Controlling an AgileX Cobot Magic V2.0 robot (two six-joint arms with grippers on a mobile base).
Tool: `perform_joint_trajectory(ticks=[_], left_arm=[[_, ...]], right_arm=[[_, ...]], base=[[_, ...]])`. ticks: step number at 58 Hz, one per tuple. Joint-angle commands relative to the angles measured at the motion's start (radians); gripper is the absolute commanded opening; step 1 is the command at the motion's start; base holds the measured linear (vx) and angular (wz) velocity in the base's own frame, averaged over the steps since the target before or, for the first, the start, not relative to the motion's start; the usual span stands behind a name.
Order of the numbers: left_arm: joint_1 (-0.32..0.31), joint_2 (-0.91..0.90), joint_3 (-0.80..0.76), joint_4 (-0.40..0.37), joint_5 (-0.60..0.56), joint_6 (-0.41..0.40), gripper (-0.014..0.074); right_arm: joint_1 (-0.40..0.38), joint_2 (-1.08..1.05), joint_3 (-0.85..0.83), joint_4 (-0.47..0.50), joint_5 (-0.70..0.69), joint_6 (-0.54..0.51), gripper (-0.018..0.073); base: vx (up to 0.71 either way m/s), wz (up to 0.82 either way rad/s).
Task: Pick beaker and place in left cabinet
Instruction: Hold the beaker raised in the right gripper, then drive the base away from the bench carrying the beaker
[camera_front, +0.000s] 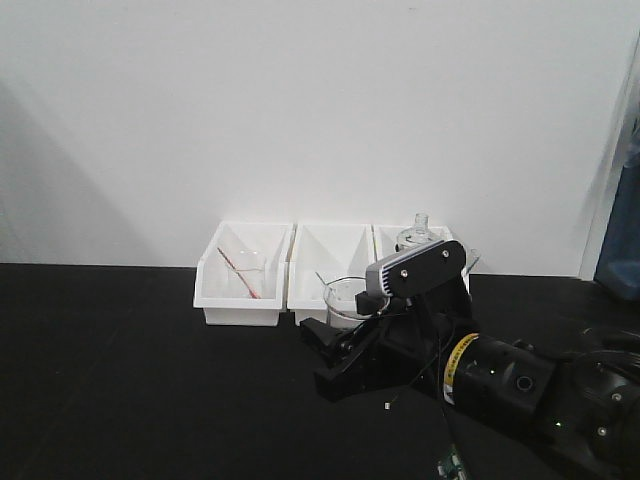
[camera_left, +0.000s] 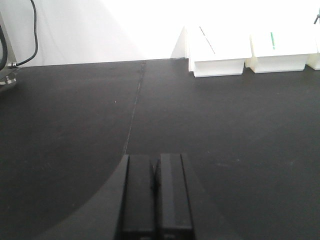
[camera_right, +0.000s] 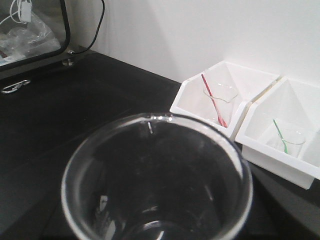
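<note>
I am holding the beaker (camera_front: 347, 298) in my right gripper (camera_front: 338, 335), just in front of the middle one of the white plastic bins (camera_front: 318, 305), toward 5 o'clock from the middle of the front view. In the right wrist view its open mouth (camera_right: 155, 185) is filling the lower half of the picture and hiding my pads. Going by the front view, I am judging my right fingers to be narrowed around the lower wall of the glass. My left gripper (camera_left: 155, 160) is hanging over the black tabletop (camera_left: 70, 125) with its fingers pressed together and nothing between them.

From the beaker's rim in the right wrist view, the beaker with the red rod (camera_right: 219, 102) is sitting at 1 o'clock and one with a green rod (camera_right: 290, 142) at 3 o'clock, each in its own bin. A dark-framed case (camera_right: 64, 30) is showing at 10 o'clock. I cannot tell whether it is the left cabinet.

I am expecting the beaker to feel light, rigid and slick, and to break if knocked. I am taking the straight wall below the flared lip to be the safest place to hold it. A modest squeeze should do, since a hard one could crack it and a loose one could let it slide. I am planning to carry it upright.
</note>
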Motion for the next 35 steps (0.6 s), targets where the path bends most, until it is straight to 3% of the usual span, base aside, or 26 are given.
perform_joint_trajectory(ticks=[1,35], left_arm=[[-0.002,-0.019,-0.009,-0.005,-0.075,-0.003,0.0004],[-0.002,-0.019,-0.009,-0.005,-0.075,-0.003,0.0004]], right_arm=[[-0.001,-0.041,-0.029,0.014,-0.065,-0.001,0.0008],[-0.001,-0.030,-0.029,0.014,-0.068,-0.001,0.0008]], base=[[-0.10,-0.02],[-0.19,0.00]])
